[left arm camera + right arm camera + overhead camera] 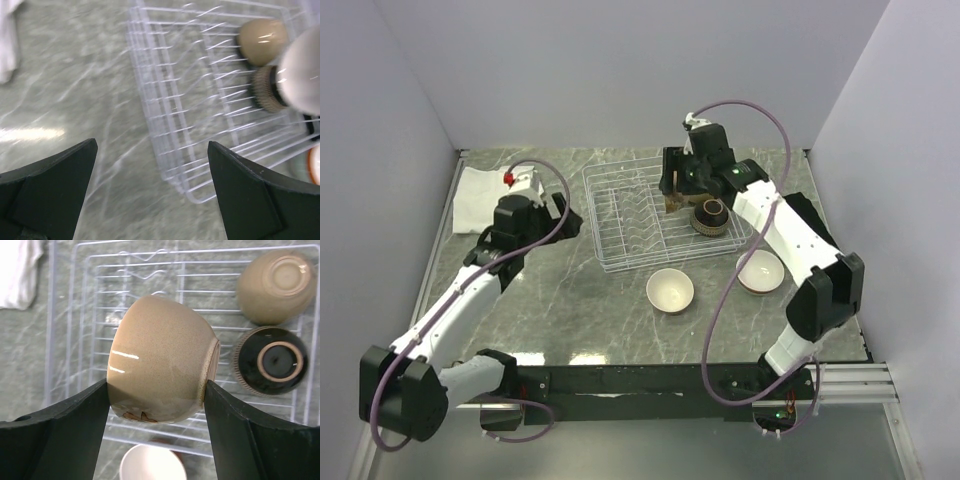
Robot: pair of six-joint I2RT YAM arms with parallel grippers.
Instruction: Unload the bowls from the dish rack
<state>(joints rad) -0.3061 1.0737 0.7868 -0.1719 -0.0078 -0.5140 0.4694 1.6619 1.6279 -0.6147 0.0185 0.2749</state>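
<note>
The white wire dish rack (620, 215) stands mid-table. My right gripper (672, 192) hangs over its right part, shut on a tan bowl (162, 370) held on its side above the tines, one finger at the rim and one at the foot. A second tan bowl (275, 287) and a black-brown bowl (270, 360) lie upside down in the rack; the black-brown bowl also shows in the top view (710, 215). My left gripper (565, 215) is open and empty above the table, just left of the rack (200, 100).
Two bowls with cream insides stand on the table, one in front of the rack (670, 290) and one to its right (760, 272). A folded white cloth (480, 195) lies at the back left. Walls close in the table on three sides.
</note>
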